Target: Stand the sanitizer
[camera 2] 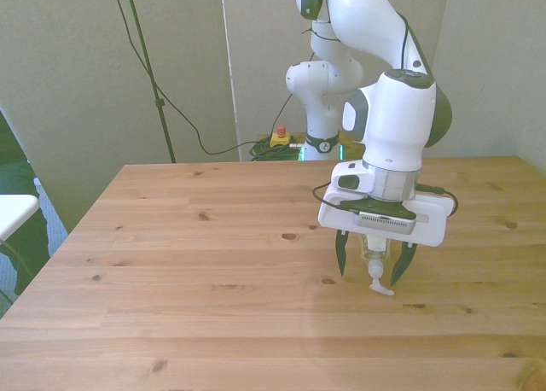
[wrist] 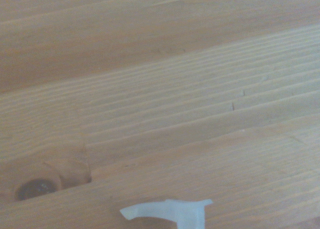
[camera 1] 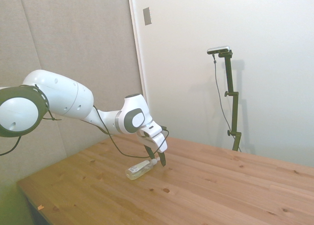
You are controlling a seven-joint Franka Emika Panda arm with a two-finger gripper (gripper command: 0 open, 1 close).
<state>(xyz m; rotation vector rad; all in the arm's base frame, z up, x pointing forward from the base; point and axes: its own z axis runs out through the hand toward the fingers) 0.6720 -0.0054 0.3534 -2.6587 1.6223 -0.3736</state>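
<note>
Sanitizer [camera 1: 140, 170] lies flat on the table [camera 1: 206, 185] in the side view, nozzle end under the gripper [camera 1: 158, 160], clear body stretching away toward the arm's base side. Front view: jaws spread wide, straddling the bottle [camera 2: 374, 263] w/ gaps both sides, holding nothing; white nozzle [camera 2: 376, 283] pokes out toward the camera between the fingertips. Wrist view: only the nozzle tip [wrist: 172, 211] shows against wood grain, body out of shot. Prob. light, thin plastic that gives a bit, smooth so likely slippery; round body may roll. Best grip looks like across the neck or upper body, then tip it up onto its base.
</note>
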